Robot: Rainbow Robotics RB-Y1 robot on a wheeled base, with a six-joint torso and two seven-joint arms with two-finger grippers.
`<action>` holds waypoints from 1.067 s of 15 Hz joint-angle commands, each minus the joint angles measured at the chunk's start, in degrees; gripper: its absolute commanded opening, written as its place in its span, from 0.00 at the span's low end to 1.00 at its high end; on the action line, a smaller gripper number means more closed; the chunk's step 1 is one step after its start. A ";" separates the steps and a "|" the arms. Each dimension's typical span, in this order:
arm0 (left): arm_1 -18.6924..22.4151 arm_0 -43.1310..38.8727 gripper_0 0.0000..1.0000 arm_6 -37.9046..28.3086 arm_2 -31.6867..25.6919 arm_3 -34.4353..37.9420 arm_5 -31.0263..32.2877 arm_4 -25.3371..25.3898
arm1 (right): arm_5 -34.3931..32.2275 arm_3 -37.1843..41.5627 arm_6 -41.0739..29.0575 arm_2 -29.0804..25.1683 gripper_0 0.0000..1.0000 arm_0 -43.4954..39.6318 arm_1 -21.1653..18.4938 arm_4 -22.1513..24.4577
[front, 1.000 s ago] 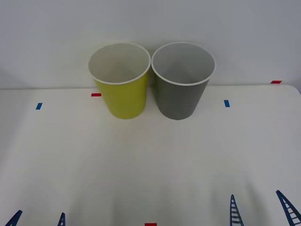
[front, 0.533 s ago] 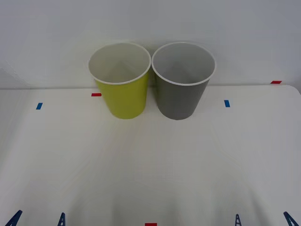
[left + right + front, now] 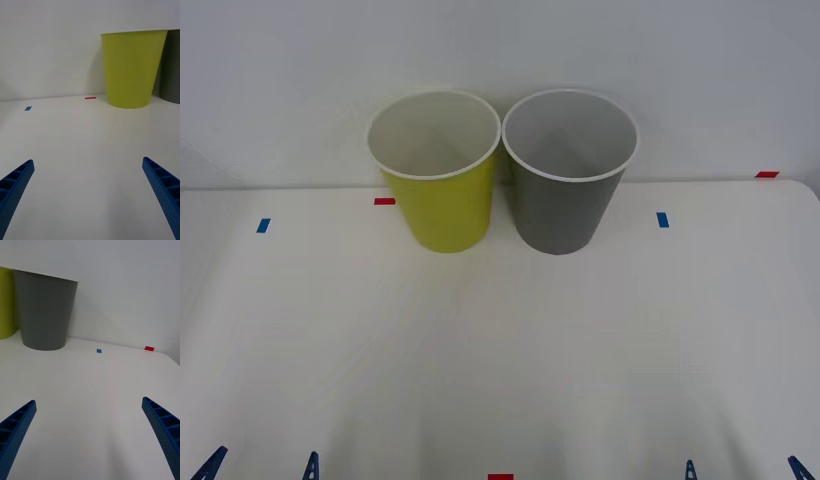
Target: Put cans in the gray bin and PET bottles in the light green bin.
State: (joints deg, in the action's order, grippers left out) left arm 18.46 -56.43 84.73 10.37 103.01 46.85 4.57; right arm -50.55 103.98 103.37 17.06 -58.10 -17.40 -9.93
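Note:
The light green bin and the gray bin stand side by side, upright, at the back of the white table. Their insides look bare from the front view. No can or PET bottle is in view. My left gripper sits open at the table's near left edge, with nothing between its fingers; its wrist view has the light green bin well ahead. My right gripper sits open at the near right edge, empty too, with the gray bin far ahead of it.
Small tape marks dot the table: blue ones at either side, red ones near the back and one at the front edge. A pale wall stands right behind the bins.
My right gripper has drawn back toward the near edge, so only its fingertips still show in the front view. The left gripper and both bins have stayed put.

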 commanded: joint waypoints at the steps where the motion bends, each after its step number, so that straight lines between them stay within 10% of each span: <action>1: 0.00 0.00 1.00 0.00 0.00 0.00 0.00 0.00 | 0.02 0.00 -0.01 -0.01 0.97 0.00 0.00 -0.01; 16: 0.00 0.00 1.00 0.00 0.00 0.00 0.00 0.00 | 0.02 0.00 -0.01 -0.01 0.97 0.00 0.00 -0.01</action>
State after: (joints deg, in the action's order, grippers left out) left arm 18.46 -56.43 84.73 10.37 103.01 46.85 4.57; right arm -50.55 103.98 103.36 17.05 -58.10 -17.40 -9.93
